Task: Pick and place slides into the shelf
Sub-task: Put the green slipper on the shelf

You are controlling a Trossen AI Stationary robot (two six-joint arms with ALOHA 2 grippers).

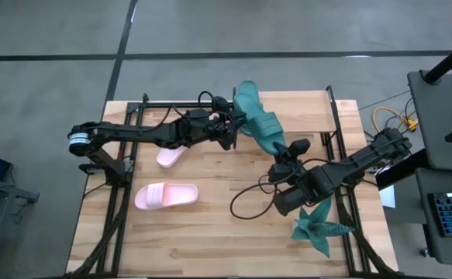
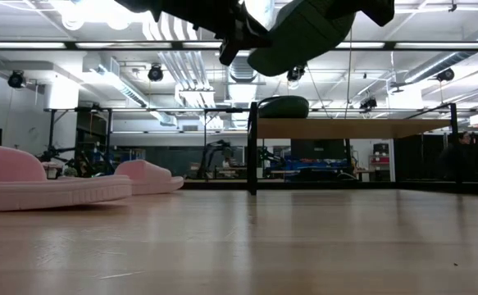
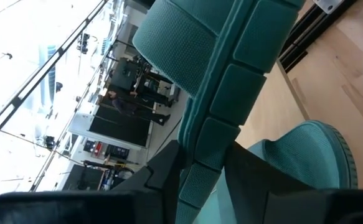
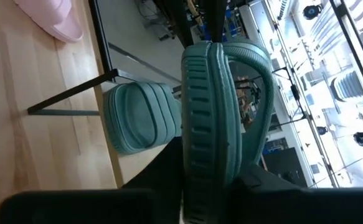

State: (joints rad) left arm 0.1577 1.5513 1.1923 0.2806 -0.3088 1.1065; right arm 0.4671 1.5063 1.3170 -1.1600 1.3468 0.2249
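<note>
Second pink slide [image 1: 167,156] half hidden under left arm; shelf [image 2: 345,129] partly cut off.

A teal slide [image 4: 209,118] stands on edge between the right gripper's [image 4: 209,186] two dark fingers [image 4: 159,174], its ribbed sole rim facing the camera and its strap arching off one side. The fingers seem to press its sides, though the contact is hard to see. Beyond it a second teal slide [image 4: 141,118] lies on the shelf [image 4: 116,158]. A pink slide [image 4: 53,18] rests on the table [image 4: 38,143].
</note>
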